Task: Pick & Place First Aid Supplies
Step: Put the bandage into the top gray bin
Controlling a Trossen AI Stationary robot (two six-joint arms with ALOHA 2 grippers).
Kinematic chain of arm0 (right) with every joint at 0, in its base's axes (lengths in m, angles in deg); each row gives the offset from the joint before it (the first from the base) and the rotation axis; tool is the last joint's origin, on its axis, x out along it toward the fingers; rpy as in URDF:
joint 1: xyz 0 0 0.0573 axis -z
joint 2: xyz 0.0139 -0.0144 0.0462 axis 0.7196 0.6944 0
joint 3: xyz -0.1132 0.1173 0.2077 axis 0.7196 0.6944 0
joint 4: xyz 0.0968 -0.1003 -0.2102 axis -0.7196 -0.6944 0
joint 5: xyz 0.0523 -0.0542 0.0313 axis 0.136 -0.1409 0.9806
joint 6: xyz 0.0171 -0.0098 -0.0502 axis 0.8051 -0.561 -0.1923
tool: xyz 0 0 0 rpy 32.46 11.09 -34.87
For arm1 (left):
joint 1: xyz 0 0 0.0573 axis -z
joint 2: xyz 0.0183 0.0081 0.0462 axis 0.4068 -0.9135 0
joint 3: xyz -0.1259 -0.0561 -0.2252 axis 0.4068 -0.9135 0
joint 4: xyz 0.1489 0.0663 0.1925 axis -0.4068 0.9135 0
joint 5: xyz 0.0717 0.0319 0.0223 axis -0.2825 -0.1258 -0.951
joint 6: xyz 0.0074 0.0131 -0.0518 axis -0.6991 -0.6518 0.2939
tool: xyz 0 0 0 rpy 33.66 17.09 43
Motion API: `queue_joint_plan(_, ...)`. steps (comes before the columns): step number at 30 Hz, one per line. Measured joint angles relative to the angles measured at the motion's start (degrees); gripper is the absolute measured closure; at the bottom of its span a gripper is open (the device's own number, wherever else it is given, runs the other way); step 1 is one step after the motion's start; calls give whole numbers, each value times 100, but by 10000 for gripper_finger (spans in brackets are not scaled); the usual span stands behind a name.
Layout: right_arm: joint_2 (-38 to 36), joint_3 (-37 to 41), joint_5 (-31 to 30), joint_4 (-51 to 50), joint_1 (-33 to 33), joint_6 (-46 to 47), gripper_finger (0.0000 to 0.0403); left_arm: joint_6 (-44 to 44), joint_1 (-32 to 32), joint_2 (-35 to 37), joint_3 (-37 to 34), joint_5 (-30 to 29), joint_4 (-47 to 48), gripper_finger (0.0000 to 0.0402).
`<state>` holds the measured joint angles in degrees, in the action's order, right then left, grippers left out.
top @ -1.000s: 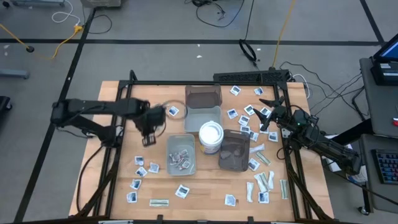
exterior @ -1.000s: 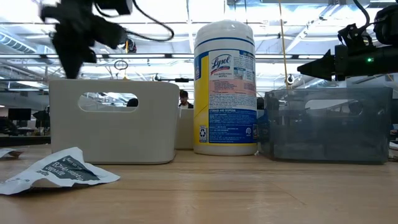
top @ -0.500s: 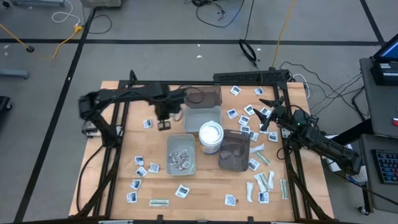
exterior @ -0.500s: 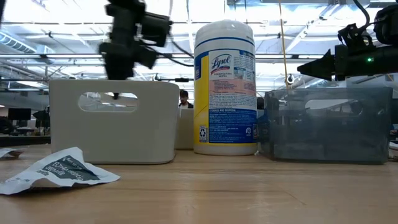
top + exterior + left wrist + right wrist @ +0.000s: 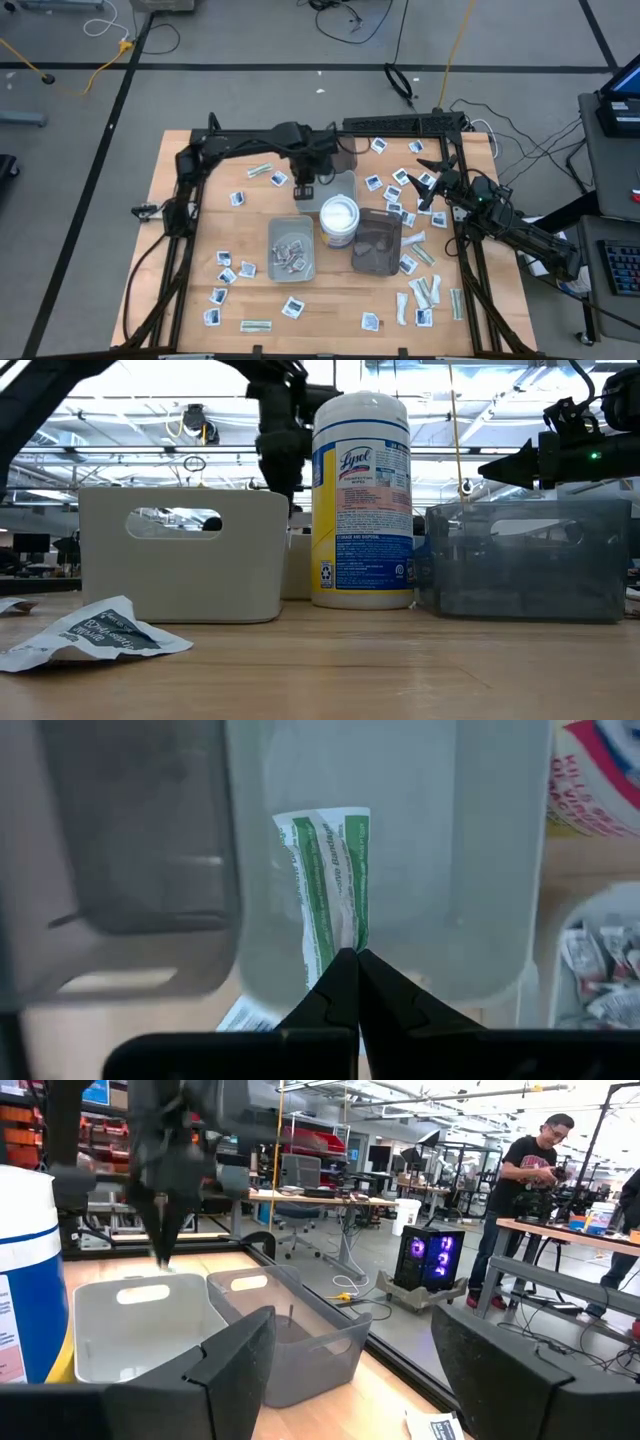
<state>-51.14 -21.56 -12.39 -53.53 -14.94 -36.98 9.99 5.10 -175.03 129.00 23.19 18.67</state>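
Left gripper (image 5: pixel 348 958), clenched on a green-striped packet (image 5: pixel 325 880), apparently hangs over the pale tray (image 5: pixel 338 186); release low, squarely inside. Right gripper (image 5: pixel 436 183) waits, spread.

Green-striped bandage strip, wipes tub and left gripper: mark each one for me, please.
Green-striped bandage strip (image 5: pixel 325 885), left wrist view, on its printed middle.
Wipes tub (image 5: pixel 361 500), low view, on its label.
Left gripper (image 5: pixel 350 958), left wrist view, at its shut tips pinching the strip's end.

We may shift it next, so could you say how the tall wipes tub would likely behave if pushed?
The wipes tub stands tall on a narrow base, so a high push might tip it. Being round, it would probably roll once down.
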Motion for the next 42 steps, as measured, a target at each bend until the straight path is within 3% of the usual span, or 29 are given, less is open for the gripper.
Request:
queue_joint_plan(10,-1,-1,1,0,-1,-1,140,208,196,-526,-89,-51,-547,401)
queue_joint_plan(14,-1,-1,1,-1,-1,-1,140,450,196,-527,-89,-154,-561,381)
queue_joint_plan(24,-1,-1,0,0,0,-1,140,407,179,-445,-98,-227,-444,216)
queue_joint_plan(29,-1,-1,0,0,1,0,140,604,119,-41,-98,-222,-143,163)
queue_joint_plan(37,0,0,2,-2,-1,-2,140,862,325,488,-119,-255,224,145)
queue_joint_plan(42,-1,1,0,0,1,-2,140,1201,951,888,-493,-247,241,153)
